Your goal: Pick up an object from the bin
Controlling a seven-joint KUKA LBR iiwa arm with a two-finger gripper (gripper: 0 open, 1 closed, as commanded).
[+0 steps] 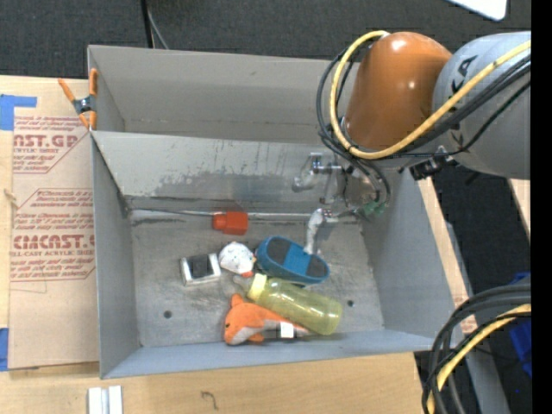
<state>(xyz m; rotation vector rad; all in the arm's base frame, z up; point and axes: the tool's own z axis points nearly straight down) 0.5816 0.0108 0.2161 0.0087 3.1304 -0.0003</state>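
Note:
My gripper [305,215] hangs in the right half of the bin with its two metal fingers spread open and nothing between them. The lower fingertip [311,243] stands just above the far right end of a blue shoe-shaped thing [291,262] with a dark sole. Against the near side of that blue thing lies a yellow-green bottle [298,308] on its side. A white crumpled lump [235,257] touches the blue thing's left end.
An orange plush animal [249,324] lies by the front wall under the bottle. A small silver square piece [200,268] sits left of the white lump. An orange-red cylinder [230,222] rests near the back slope. The left floor is bare.

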